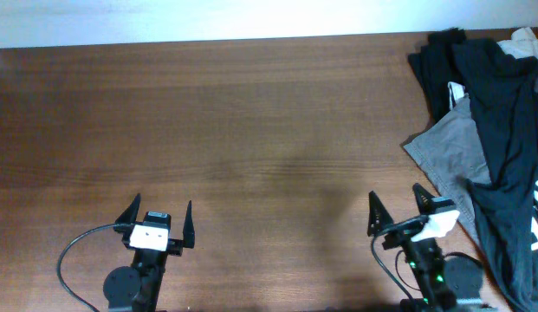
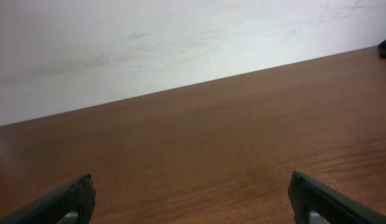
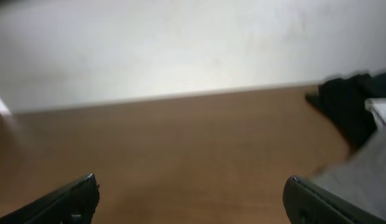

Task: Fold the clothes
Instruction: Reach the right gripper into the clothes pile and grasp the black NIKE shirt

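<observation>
The clothes, a very dark garment, lie crumpled in a pile at the table's far right, draped over a light grey garment. In the right wrist view the dark fabric shows at the right edge, well ahead of the fingers. My left gripper stands open near the front edge on the left, over bare wood. At the front right, my right gripper is also open and empty, just left of the grey cloth's lower edge.
The brown wooden table ends at a white wall at the back. A white cloth piece pokes out at the pile's top right. A black cable loops beside the left arm's base.
</observation>
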`<action>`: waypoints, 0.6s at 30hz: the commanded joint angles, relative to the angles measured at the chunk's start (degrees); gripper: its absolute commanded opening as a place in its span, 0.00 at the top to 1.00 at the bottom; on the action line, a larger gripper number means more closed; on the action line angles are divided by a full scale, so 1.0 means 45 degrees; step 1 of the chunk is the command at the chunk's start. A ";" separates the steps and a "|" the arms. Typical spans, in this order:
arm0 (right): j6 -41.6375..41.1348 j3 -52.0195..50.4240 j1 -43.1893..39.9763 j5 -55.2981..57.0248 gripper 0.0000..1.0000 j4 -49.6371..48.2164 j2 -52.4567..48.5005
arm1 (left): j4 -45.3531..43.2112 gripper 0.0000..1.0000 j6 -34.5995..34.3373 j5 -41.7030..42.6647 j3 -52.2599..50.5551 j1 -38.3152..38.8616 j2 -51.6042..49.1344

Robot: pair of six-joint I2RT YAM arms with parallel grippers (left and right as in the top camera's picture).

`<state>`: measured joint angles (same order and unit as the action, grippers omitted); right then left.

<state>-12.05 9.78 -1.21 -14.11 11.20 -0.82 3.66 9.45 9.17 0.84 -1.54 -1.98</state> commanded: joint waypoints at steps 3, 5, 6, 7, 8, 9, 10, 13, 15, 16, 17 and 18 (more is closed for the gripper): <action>-0.0971 0.3147 0.0102 0.0165 0.01 0.0952 -0.0495 | 0.0029 0.01 0.0117 -0.0005 -0.0068 0.0073 -0.0024; -0.0967 0.4488 0.0102 0.0559 0.01 0.1734 -0.1132 | 0.0029 0.01 0.0117 -0.0005 -0.0068 0.0073 -0.0024; -0.0967 0.5134 0.0102 0.0680 0.01 0.2084 -0.1515 | 0.0029 0.01 0.0117 -0.0005 -0.0068 0.0073 -0.0024; -0.0962 0.5765 0.0102 0.0787 0.01 0.2385 -0.1938 | 0.0029 0.01 0.0112 -0.0005 -0.0068 0.0073 -0.0024; -0.0962 0.6504 0.0102 0.0869 0.01 0.2681 -0.2497 | 0.0029 0.01 0.0112 -0.0005 -0.0068 0.0073 -0.0024; -0.0962 0.7155 0.0102 0.0860 0.01 0.2900 -0.3016 | 0.0029 0.01 0.0117 -0.0005 -0.0068 0.0073 -0.0024; -0.0967 0.7936 0.0102 0.0763 0.01 0.3113 -0.3648 | 0.0029 0.01 0.0117 -0.0005 -0.0068 0.0073 -0.0024; -0.0976 0.9874 0.0102 0.0189 0.01 0.3177 -0.5119 | 0.0029 0.01 0.0117 -0.0005 -0.0068 0.0073 -0.0024; -0.1107 1.0909 0.0102 -0.0379 0.02 0.3177 -0.5877 | 0.0029 0.01 0.0112 -0.0005 -0.0068 0.0073 -0.0024; -0.1107 1.1283 0.0102 -0.0510 0.01 0.3220 -0.6164 | 0.0029 0.01 0.0112 -0.0005 -0.0068 0.0073 -0.0024; -0.1103 1.1477 0.0102 -0.0505 0.01 0.3293 -0.6309 | 0.0029 0.01 0.0112 -0.0005 -0.0068 0.0073 -0.0024; -0.0991 1.1623 0.0102 -0.0510 0.01 0.3434 -0.6441 | 0.0029 0.01 0.0117 -0.0005 -0.0068 0.0073 -0.0024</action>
<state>-16.27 59.35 -1.21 -14.33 25.61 -28.16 3.68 9.45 9.15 0.84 -1.54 -2.04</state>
